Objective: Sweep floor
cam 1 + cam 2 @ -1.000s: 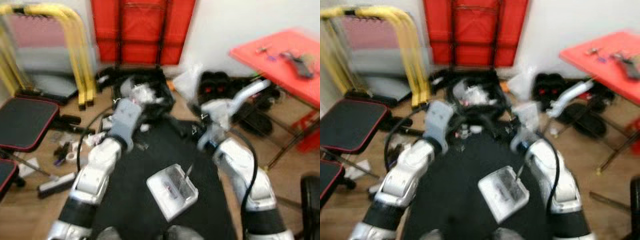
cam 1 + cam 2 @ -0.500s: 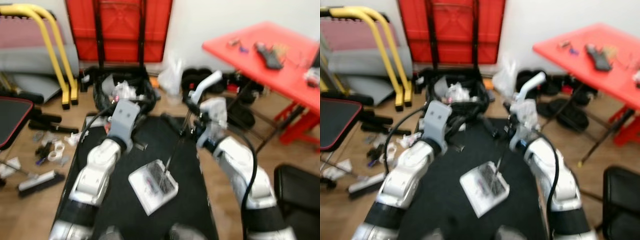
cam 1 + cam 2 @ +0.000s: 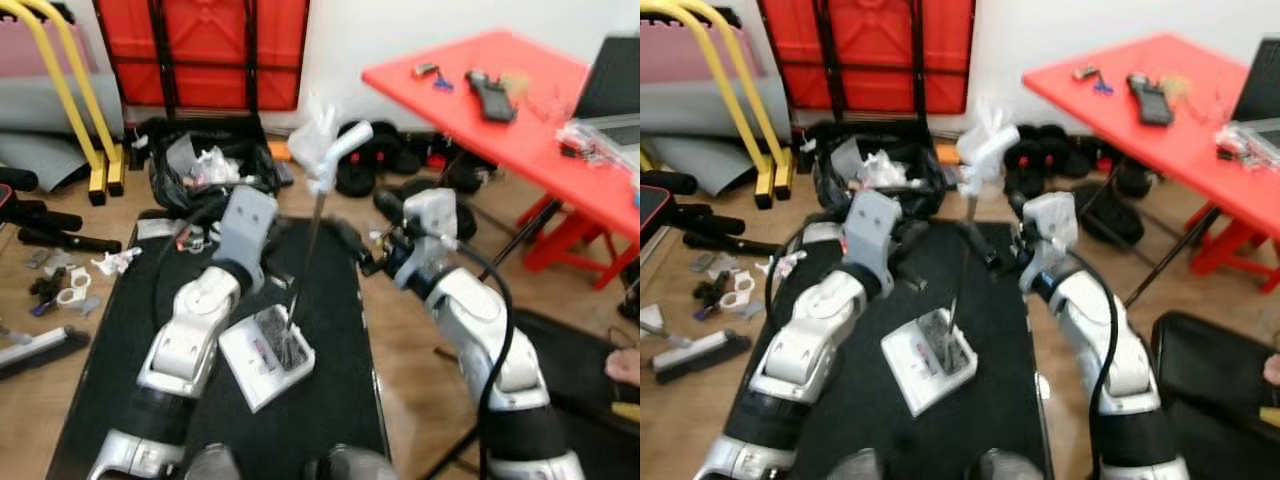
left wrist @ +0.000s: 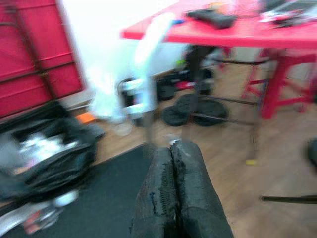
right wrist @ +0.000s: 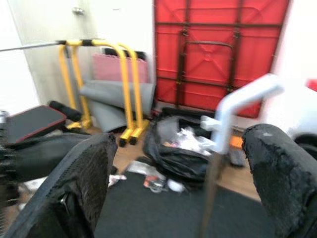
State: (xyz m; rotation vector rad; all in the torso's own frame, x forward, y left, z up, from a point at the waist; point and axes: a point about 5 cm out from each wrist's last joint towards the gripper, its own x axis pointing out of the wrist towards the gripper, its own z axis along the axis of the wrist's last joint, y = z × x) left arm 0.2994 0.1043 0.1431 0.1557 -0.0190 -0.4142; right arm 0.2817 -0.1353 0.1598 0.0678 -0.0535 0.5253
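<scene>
1. Now, the right hand has its two black fingers spread wide and holds nothing. The thin shaft of the sweeper stands in the gap ahead of them, not touched as far as I can tell.
2. The left hand has its fingers pressed together with nothing between them. It points across the black mat at the same shaft.
3. The sweeper stands on the mat between the two arms. Its white head lies flat at about 6 o'clock in the head view. Blur hides whether that head is a pan or a brush.
4. Its long axis is close to upright. The shaft rises from the head and leans toward 1 o'clock, ending in a bent white grip that points to 2 o'clock.
5. It looks light and stiff, with a slim, smooth pole that is probably slippery and would pivot on its head if pushed. The best hold seems to be mid-shaft for the right hand, with the left on or just under the grip.
6. Farther out, a black bag sits at 11 o'clock and a red surface at 2 o'clock.
</scene>
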